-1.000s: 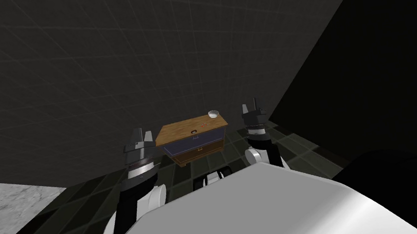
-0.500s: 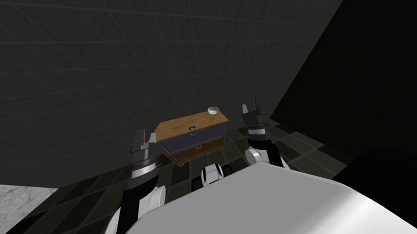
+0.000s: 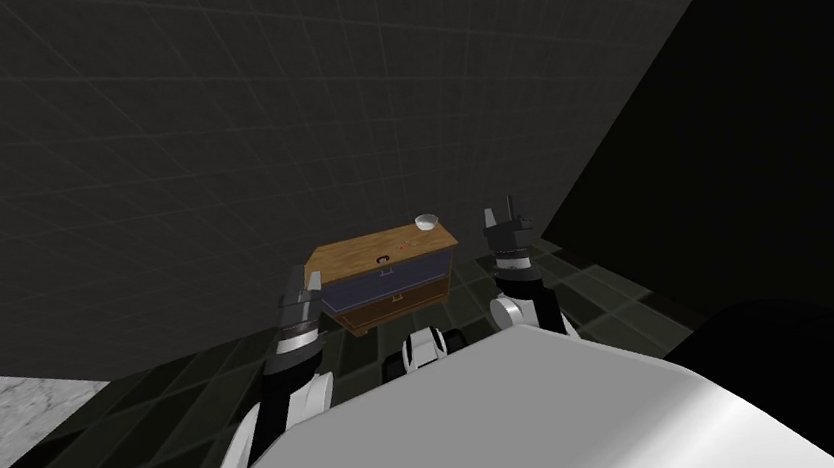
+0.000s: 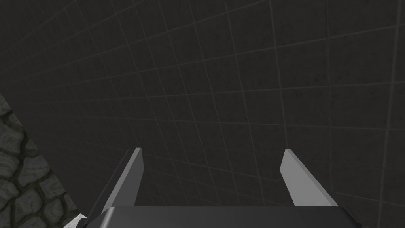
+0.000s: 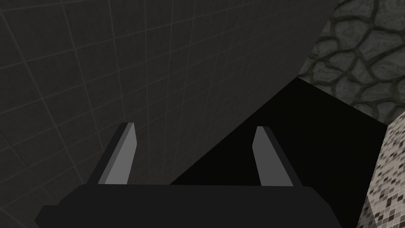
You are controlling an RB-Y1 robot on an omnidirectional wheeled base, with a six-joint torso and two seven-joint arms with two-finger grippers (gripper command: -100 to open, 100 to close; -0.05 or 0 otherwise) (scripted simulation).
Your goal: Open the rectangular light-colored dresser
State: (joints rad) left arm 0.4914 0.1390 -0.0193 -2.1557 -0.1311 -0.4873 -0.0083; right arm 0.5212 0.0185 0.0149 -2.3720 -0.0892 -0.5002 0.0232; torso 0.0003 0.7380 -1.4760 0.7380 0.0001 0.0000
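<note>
Since a second ago the left gripper (image 3: pixel 305 281) has swung inward and tipped forward, from a spot well to the left of the dresser (image 3: pixel 385 272) to its left end. The right gripper (image 3: pixel 499 212) has kept its place. The small shift of the whole scene is my head's own.

Each of the two grippers has two fingers. In the left wrist view the left gripper (image 4: pixel 211 150) is released: its blades stand about a third of the picture's width apart, hold nothing, and point at the dark tiled wall (image 4: pixel 237 79). In the right wrist view the right gripper (image 5: pixel 194 126) is just as wide, released and holding nothing.

In the head view the left fingertips (image 3: pixel 314 280) overlap the left edge of the dresser's top. I cannot tell whether they touch it. The right gripper stands upright just beside the dresser's right end, apart from it.

One dresser stands ahead on the dark tiled floor (image 3: pixel 183 388), against the dark wall and between the two grippers. Its top is brown wood. It has two drawer fronts, the upper dark blue (image 3: pixel 389 279) and the lower brown (image 3: pixel 397 302), each with one small handle, and both look shut.

One white bowl (image 3: pixel 426 222) sits on the top at the far right corner. One small dark ring-shaped thing (image 3: pixel 383 258) lies near the top's front edge. One tiny red thing (image 3: pixel 409 243), too small to name, lies between the ring and the bowl.

To the right a black area (image 3: pixel 777 148) runs along the wall's edge.
</note>
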